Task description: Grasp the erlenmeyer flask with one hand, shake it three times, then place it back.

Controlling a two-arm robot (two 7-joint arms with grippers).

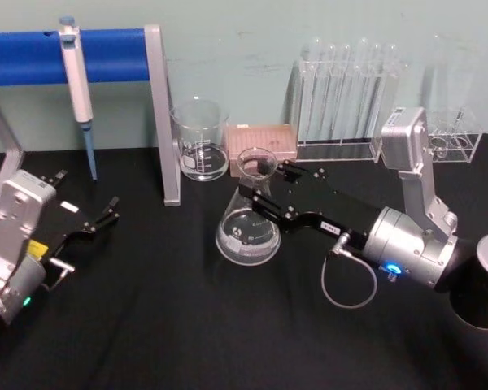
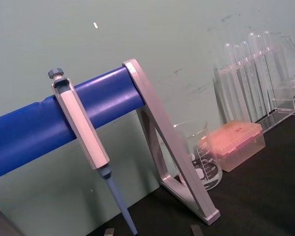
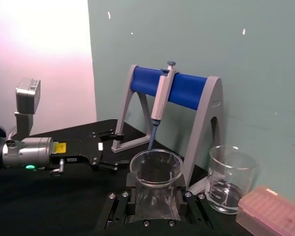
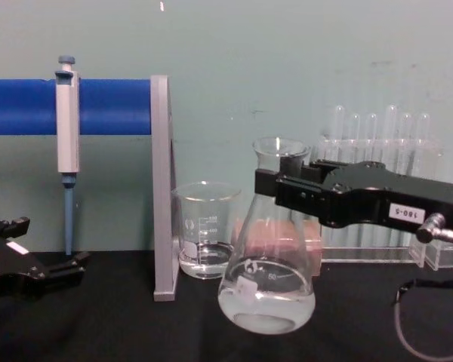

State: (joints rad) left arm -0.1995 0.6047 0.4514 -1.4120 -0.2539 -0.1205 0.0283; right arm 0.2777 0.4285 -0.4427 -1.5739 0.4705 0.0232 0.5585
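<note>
While the right gripper (image 1: 264, 175) reaches in from the right side of the table (image 1: 187, 325), its two flat black fingers (image 1: 268, 209) are clamped on the narrow neck of the erlenmeyer flask (image 1: 248, 227), one on each side, just under the rimmed mouth. A small white label (image 4: 406, 212) with dark digits sits on the gripper's black body, and a grey cable loops below its silver wrist.

The flask is clear glass, conical, widening to a round base with a whitish tint at the bottom. It is held up over the middle of the black cloth, in front of the beaker (image 1: 202, 142) and apart from it. From the chest, the neck leans slightly toward the right arm. The base is over the cloth and does not rest on it.

The left gripper (image 1: 106, 215) is raised at the left edge of the table, well apart from the flask, its thin black fingers spread apart with nothing between them.

Behind, a grey and pale-blue pipette (image 1: 77, 89) hangs from a smooth blue bar (image 1: 24, 57) carried on a grey metal frame (image 1: 159, 114). The straight-sided beaker with printed markings stands just beside that frame. A pink tip box (image 1: 264, 140) lies right of the beaker, and tall thin test tubes (image 1: 346, 89) stand upright in a clear rack by the wall.
</note>
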